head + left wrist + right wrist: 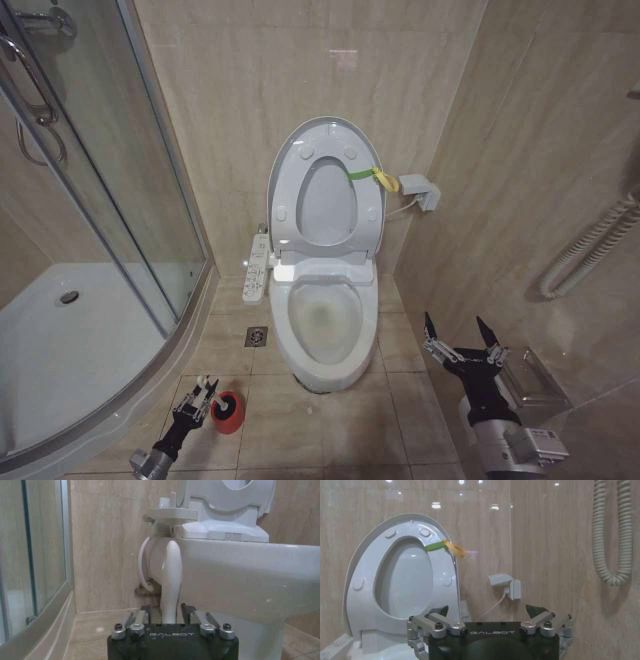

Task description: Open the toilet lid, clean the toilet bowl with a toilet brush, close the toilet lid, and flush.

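Toilet lid: raised against wall, bowl exposed. Toilet brush: upright in red holder, floor left of bowl. Left gripper: jaws narrow around handle. Right gripper: wide, idle. Advice: open jaws, back away

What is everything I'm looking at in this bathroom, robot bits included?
toilet lid: one, white, raised against the back wall, a yellow-green band at its edge.
toilet bowl: one, white, on the floor, open.
toilet brush: one, white handle, standing in its holder beside the bowl.
red holder: one, on the floor tiles to the left of the bowl.
control panel: one, white, along the bowl's left side.
floor drain: one, metal, left of the bowl.
shower enclosure: one, glass with a white tray, at far left.
left gripper: one, black, around the brush handle.
right gripper: one, black, open, right of the bowl.
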You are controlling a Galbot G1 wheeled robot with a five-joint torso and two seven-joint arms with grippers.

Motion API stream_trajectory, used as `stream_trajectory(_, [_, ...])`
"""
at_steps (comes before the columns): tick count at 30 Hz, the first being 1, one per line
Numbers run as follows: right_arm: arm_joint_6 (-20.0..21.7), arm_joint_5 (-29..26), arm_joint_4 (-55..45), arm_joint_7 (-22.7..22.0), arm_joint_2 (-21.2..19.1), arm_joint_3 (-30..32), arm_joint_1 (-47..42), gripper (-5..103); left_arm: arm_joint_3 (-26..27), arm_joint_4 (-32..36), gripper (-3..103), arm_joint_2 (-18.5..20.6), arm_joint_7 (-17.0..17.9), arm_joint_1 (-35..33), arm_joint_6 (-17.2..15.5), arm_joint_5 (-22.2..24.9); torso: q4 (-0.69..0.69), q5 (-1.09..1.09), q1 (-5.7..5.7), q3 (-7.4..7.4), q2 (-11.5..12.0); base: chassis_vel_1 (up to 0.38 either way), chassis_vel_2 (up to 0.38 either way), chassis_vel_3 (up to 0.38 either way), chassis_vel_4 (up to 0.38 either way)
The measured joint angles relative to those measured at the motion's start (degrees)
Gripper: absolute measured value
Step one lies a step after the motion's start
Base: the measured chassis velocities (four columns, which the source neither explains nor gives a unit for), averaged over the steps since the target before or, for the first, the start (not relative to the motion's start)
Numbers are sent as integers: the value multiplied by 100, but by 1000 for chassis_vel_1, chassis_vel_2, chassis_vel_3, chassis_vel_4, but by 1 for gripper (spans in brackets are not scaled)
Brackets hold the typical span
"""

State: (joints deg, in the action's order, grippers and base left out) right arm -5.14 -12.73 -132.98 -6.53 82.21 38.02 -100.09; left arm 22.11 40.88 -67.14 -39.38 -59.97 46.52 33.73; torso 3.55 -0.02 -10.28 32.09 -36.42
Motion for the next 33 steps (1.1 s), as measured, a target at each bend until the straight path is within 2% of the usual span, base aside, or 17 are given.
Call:
stream_trajectory(6, [0, 0, 0, 0, 0, 0, 0, 100, -15, 77, 42, 24, 30, 7, 4, -18, 1, 1, 0, 0, -1, 0, 0, 0, 0])
stream_trajectory(7, [0, 0, 0, 0, 0, 0, 0, 100, -18, 102, 69, 29, 34, -2, 5, -23, 0, 2, 0, 0, -1, 0, 0, 0, 0])
stream_trajectory(14, [0, 0, 0, 0, 0, 0, 0, 100, -21, 209, 69, 47, 40, -50, 8, -36, 1, 2, 0, -1, -1, 0, 0, 0, 0])
stream_trajectory(15, [0, 0, 0, 0, 0, 0, 0, 100, -4, 254, 95, 49, 47, -77, 8, -36, 1, 2, 0, -1, -1, 0, 0, 0, 0])
stream_trajectory(19, [0, 0, 0, 0, 0, 0, 0, 100, 121, 538, 95, 44, 124, -287, -34, -62, 1, 2, 0, -1, -2, 0, 0, 0, 0])
stream_trajectory(20, [0, 0, 0, 0, 0, 0, 0, 100, 243, 802, 95, 8, 332, -490, -116, -218, 0, 4, 0, -1, -2, 0, 0, 0, 0])
stream_trajectory(21, [0, 0, 0, 0, 0, 0, 0, 100, 243, 802, 95, 8, 332, -490, -116, -218, 0, 4, 0, -1, -2, 0, 0, 0, 0])
stream_trajectory(22, [0, 0, 0, 0, 0, 0, 0, 100, 344, 978, 95, -31, 548, -623, -189, -370, -1, 2, 0, -1, -2, 0, 0, 0, 0])
stream_trajectory(23, [0, 0, 0, 1, 0, 0, 0, 100, 477, 1228, 100, -85, 808, -798, -317, -537, -2, 2, 1, -1, -2, 0, 0, 0, 0])
stream_trajectory(25, [0, 0, 0, -1, 0, 0, 0, 100, 625, 1688, 100, -151, 1131, -1060, -557, -666, -1, 3, 1, -1, -2, 0, 0, 0, 0])
stream_trajectory(31, [0, 0, 0, -2, 0, 0, 0, 100, 789, 2437, 100, -194, 1431, -1415, -945, -790, 1, 3, 1, -1, -2, 0, 0, 0, 0])
stream_trajectory(33, [0, 0, 0, 0, 0, 0, 0, 100, 884, 2766, 100, -206, 1580, -1557, -1067, -971, 1, 4, 1, -1, -2, 0, 0, 0, 0])
